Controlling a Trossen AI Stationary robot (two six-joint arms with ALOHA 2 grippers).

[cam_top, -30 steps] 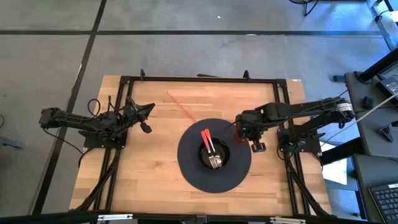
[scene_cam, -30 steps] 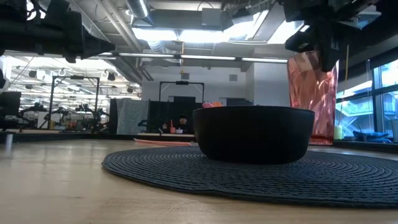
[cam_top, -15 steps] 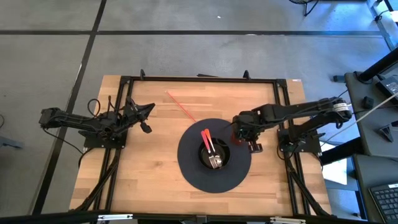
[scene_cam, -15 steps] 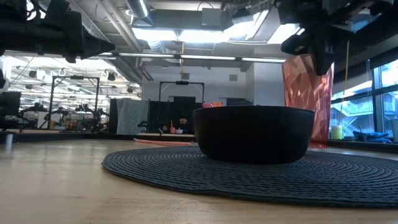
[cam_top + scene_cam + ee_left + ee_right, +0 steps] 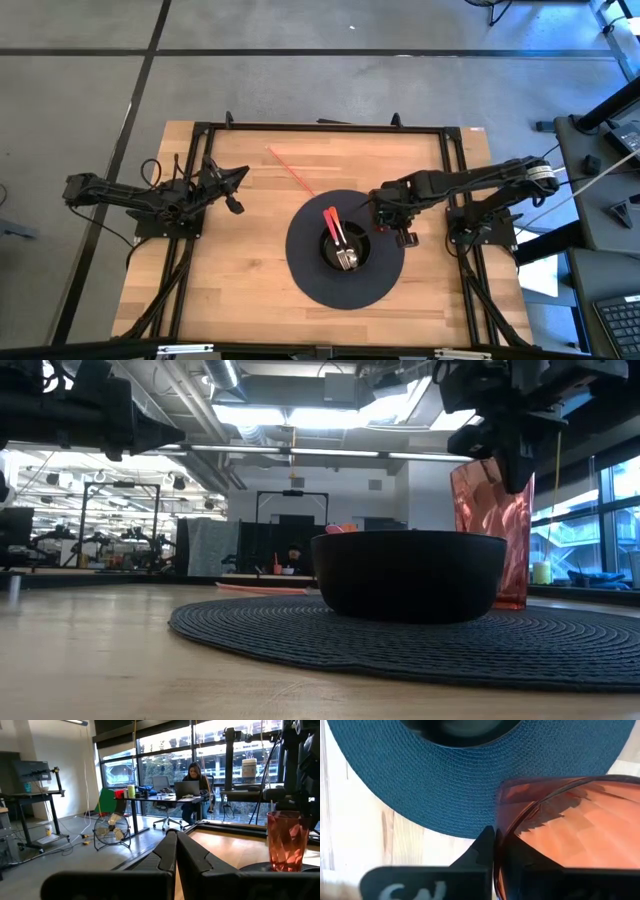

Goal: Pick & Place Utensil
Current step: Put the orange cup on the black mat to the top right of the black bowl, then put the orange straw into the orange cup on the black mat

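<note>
A translucent red cup is upright at the right edge of the round dark placemat, next to the black bowl. My right gripper is shut on the cup from above. The bowl holds a red-handled utensil and a metal utensil. My left gripper is shut and empty, held above the table's left side. Whether the cup's base touches the mat cannot be told. My right gripper pinches the cup's wall at its rim, on the near side. One finger is outside the cup and the other shows through the red wall, inside it. The fingers point down. The cup stays upright below them.
A thin red stick lies on the wood at the far side of the mat. Black frame rails run along the table's edges. Bare wood lies between the left arm and the mat.
My right gripper has gone toward the table's left, toward the bowl, and down, with the red cup. The cup has stayed upright and now stands lower and closer to the bowl, at the mat's edge.
</note>
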